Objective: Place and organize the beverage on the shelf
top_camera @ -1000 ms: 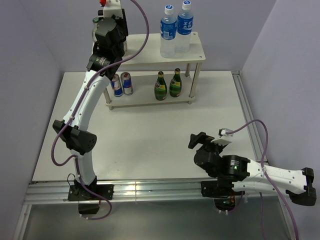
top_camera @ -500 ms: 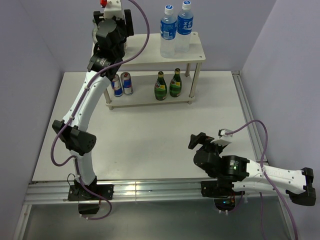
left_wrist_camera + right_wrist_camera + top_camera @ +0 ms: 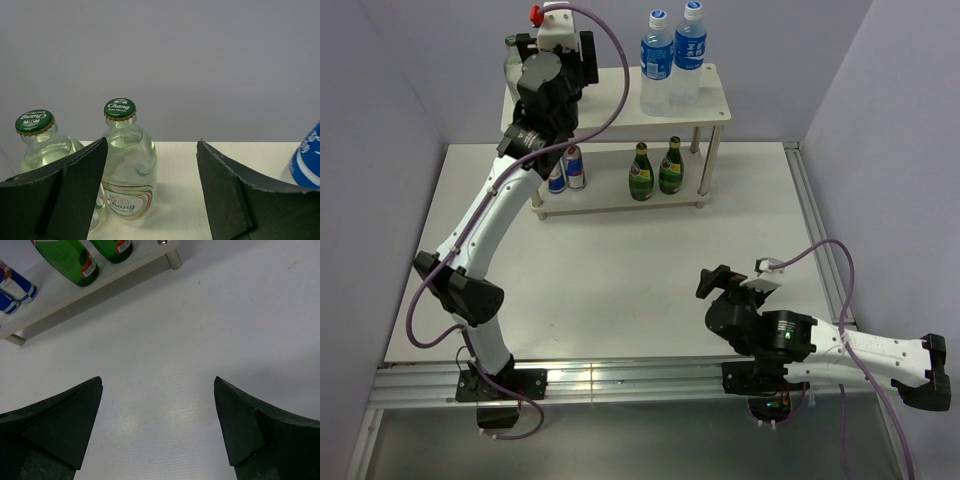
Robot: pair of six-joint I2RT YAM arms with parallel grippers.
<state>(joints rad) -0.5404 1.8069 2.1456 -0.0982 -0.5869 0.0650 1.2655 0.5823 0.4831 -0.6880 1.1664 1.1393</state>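
The shelf, 2 pale cream boards on round legs, is seen at 12 o'clock on the white table. On its top board, 2 water bottles with blue labels are stood toward 3 o'clock and 2 clear bottles toward 9 o'clock; the latter are glassy and round-shouldered, with green crimped caps. On the lower board, 2 cans and 2 green bottles are lined up. The left gripper is held level with the top board, its dark fingers apart and nothing clamped. 1 clear bottle is seen in the gap, close by the finger at 9 o'clock; whether it is touched cannot be told. The other is half hidden behind that finger, and a water bottle is cut off at 3 o'clock. From above, the shelf's left end and part of the cans are covered by the left arm. The right gripper is held over bare table at 5 o'clock, well apart from the shelf, its fingers spread wide with nothing between them.
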